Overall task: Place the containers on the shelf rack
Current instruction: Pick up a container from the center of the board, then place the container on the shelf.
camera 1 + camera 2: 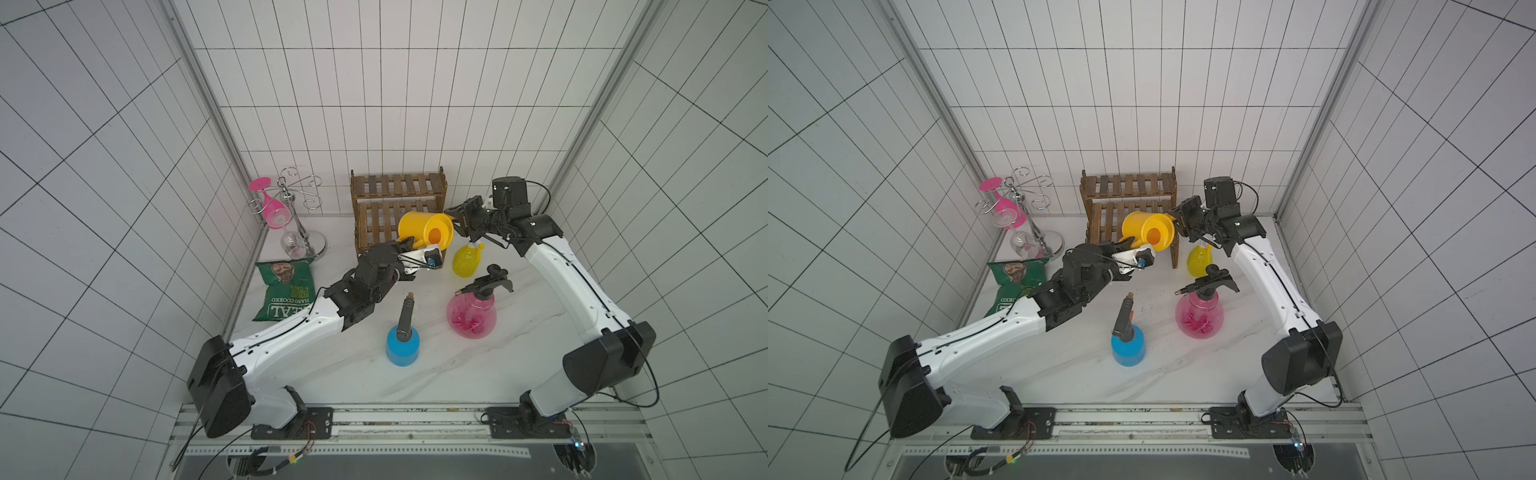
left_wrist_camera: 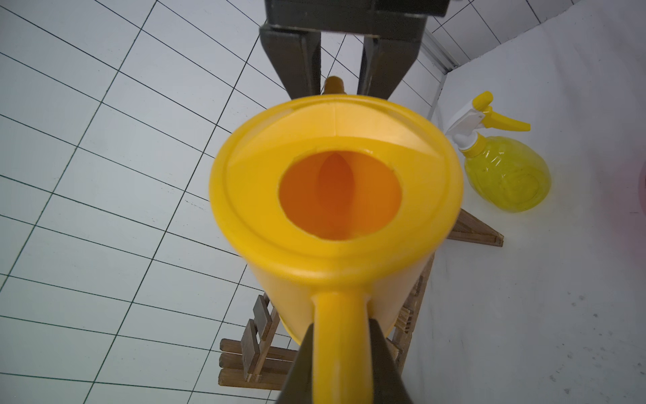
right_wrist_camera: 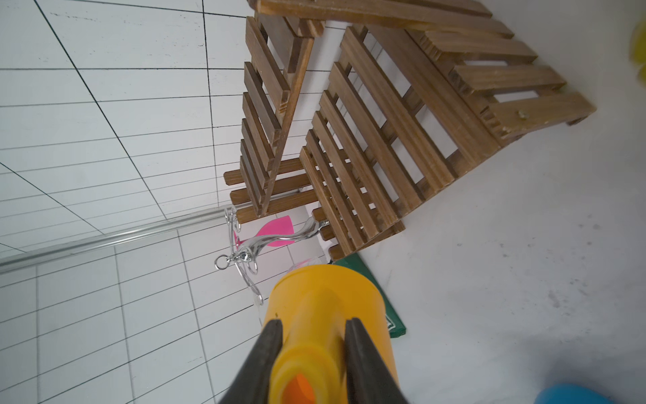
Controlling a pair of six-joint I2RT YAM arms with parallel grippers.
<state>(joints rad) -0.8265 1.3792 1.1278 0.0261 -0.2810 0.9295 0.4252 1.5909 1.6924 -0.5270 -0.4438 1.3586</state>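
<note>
Zero of four containers shelved. Shelf rack (image 1: 395, 199) far centre against the wall, both slatted tiers bare in the right wrist view. Yellow watering can (image 1: 422, 230) held off the table (image 1: 478, 374) just near of the rack's right end, tipped on its side, mouth facing near, strung between both arms. Round clear-pink sprayer (image 1: 471, 318), blue bottle (image 1: 402, 347) and small yellow bottle (image 1: 466, 262) upright on the table right of centre, apart, untouched. Left gripper (image 2: 341, 327) pinched tight on the can's handle. Right gripper (image 3: 313, 323) straddling the spout, jaws parted, thin gaps either side in the left wrist view; by the look a handover, no placement yet. Unclear: any contact between can and lower tier. Rack's near right corner hidden behind the can in both top views; yellow bottle's trigger partly behind the right gripper there; blue bottle cut off at the right wrist frame edge.
</note>
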